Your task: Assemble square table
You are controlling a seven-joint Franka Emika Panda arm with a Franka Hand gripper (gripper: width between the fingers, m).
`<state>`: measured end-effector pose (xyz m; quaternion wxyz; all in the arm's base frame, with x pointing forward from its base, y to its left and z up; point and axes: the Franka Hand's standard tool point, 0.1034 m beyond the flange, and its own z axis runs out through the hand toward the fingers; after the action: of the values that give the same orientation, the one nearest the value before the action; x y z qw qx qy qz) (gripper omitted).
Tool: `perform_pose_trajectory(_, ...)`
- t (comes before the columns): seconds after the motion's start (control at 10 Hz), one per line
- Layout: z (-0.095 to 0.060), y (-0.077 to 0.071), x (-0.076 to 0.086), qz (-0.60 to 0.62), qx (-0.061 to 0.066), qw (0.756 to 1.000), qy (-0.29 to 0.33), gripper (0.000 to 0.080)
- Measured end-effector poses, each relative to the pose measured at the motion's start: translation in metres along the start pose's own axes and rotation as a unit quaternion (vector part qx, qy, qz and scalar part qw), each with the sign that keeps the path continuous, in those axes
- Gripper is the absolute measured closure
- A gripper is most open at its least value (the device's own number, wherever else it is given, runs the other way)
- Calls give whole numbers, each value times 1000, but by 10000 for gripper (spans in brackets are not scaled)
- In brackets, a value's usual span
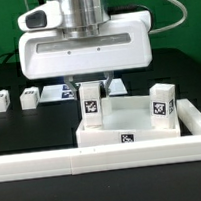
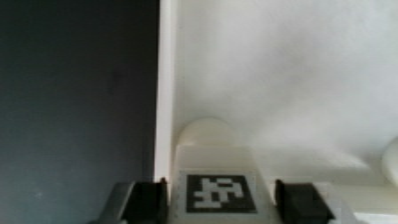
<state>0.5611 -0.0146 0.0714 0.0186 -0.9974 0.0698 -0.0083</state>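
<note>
1. The square table top (image 1: 142, 132) lies against the rail (image 1: 35, 164) at the desk's near edge. One standing leg (image 1: 162, 106) is already in it.
2. My tool (image 1: 91, 89) is clamped on a second leg (image 1: 91, 104), just over the top's corner, probably seating it.
3. Farther back toward the exterior view's left, two loose legs (image 1: 30, 97) remain.

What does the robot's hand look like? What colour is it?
The gripper has a big white body with rounded corners, like a fat box. On top of it sits a round, shiny silver-grey wrist with ridges around it. Two small dark fingers poke out underneath.
</note>
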Motion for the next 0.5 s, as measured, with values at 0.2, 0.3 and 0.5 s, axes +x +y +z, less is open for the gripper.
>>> perform_pose_trajectory(0.2,0,0,0,9,1,1000,0,512)
perform_pose_trajectory(0.3,0,-1,1,33,0,999,4,512)
perform_pose_trajectory(0.5,1,-7,3,106,0,994,14,512)
